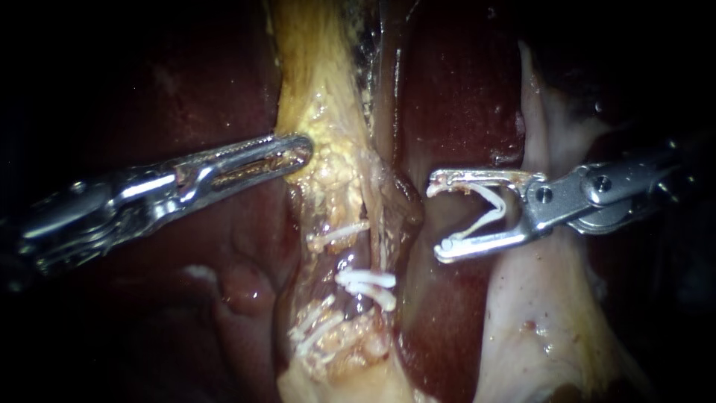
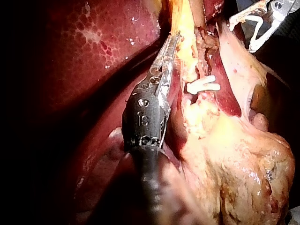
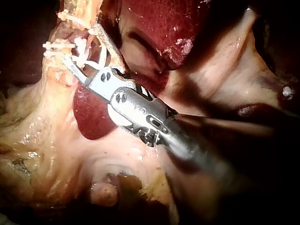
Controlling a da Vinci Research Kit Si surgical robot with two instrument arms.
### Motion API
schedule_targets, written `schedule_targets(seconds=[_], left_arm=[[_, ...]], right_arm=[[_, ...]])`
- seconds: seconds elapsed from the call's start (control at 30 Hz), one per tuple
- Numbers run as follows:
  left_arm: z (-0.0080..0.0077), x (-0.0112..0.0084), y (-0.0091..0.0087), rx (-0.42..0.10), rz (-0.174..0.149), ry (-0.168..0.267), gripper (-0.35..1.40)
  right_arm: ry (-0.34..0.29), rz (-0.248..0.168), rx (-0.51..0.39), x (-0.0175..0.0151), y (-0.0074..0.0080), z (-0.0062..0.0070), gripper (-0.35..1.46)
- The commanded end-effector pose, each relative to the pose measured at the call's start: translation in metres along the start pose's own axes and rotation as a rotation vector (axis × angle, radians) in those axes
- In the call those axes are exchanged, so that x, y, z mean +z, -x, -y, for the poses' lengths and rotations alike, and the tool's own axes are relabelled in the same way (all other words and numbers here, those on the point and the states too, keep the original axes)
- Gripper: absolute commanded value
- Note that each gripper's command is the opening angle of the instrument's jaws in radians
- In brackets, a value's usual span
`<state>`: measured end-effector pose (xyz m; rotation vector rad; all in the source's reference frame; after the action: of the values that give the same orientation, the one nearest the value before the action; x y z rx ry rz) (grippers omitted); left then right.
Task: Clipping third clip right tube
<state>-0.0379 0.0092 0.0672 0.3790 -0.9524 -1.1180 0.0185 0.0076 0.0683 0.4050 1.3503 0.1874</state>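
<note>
Standing by the screen, the endoscope view tells most of it. The right instrument (image 1: 437, 220) comes in from the right of the frame with its jaws spread wide, and an open white clip (image 1: 485, 213) sits in them, one leg along each jaw. So it's loaded, not closed down on any tissue.

The right tube (image 1: 356, 261) sits in the central strand, just left of that open mouth and low of centre. It runs roughly top to bottom, so the jaws face it crosswise, which looks like the right line-up. They aren't around it yet: a dark strip of liver (image 1: 455, 104) and a lumpy edge of the strand lie between.

The tube itself looks dark and purplish where it shows, with a pair of white clips (image 1: 365, 282) across it just below that stretch. My guess is the new one goes near those.

The left instrument (image 1: 302, 151) has its tip at the yellow fatty tissue (image 1: 328, 172), upper left of the strand. It's close to the strand too, but it carries no clip.
</note>
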Motion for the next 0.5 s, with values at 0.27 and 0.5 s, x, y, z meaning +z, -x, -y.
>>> schedule_targets(seconds=[0.27, 0.5], left_arm=[[-0.0003, -0.0026, 0.0011, -0.003, -0.007, -0.007, -0.35], [-0.0004, -0.0071, 0.0029, -0.014, 0.020, 0.007, -0.35]], right_arm=[[-0.014, -0.002, 0.022, 0.0014, 0.0020, 0.0008, 0.60], [-0.042, -0.004, 0.210, 0.0050, 0.0062, 0.0011, 0.60]])
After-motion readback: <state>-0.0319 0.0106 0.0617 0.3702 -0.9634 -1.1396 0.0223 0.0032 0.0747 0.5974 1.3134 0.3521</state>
